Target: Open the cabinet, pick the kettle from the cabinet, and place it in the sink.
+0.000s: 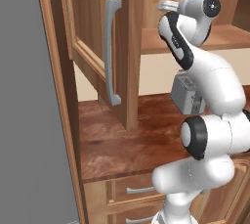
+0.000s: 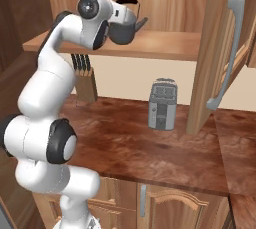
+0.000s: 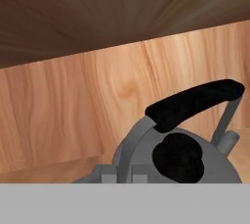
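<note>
Kettle [image 2: 125,30] on cabinet [image 2: 165,43] shelf, doors open.
Gripper [image 2: 121,17] jaws apart around the grey metal arm of its handle (kettle's 10 o'clock); grasp unconfirmed.

Kettle [image 2: 125,29] body half hidden behind the arm's wrist in the right base view and cut off at the bottom of the hand view; toaster [image 1: 185,93] partly masked by the arm; open cabinet door [image 1: 93,37] cropped at top edge.
</note>
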Controlling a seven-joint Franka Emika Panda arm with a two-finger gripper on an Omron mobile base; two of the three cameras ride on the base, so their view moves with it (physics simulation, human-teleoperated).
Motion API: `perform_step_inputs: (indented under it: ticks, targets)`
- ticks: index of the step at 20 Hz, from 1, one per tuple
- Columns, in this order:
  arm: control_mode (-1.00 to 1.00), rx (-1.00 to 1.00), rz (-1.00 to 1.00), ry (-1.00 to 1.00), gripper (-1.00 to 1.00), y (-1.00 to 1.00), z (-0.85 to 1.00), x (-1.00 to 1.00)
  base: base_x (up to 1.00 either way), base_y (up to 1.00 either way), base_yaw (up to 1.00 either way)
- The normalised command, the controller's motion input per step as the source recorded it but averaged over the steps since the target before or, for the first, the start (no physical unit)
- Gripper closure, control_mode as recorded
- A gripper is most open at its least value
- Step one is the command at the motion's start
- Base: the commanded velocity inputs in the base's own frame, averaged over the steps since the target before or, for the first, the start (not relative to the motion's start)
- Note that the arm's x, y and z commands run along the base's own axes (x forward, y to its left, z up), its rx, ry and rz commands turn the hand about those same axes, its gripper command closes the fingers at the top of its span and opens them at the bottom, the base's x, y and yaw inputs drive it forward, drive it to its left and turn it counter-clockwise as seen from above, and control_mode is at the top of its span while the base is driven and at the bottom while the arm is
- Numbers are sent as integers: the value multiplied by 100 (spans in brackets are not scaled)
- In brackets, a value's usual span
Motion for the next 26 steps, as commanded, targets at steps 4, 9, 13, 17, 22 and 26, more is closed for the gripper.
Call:
perform_step_inputs:
  ticks: [4,9,13,17,22,26]
  targets:
    - [-100,0,3,12,100,-4,13,-56,0,0,0]
    - [-100,0,2,8,100,-2,13,-61,0,0,0]
    - [-100,0,2,1,100,-4,9,-66,0,0,0]
    - [-100,0,1,0,100,-6,4,-71,0,0,0]
    - [-100,0,0,0,100,-3,-1,-67,0,0,0]
    - [-100,-7,0,0,100,0,-29,-51,0,0,0]
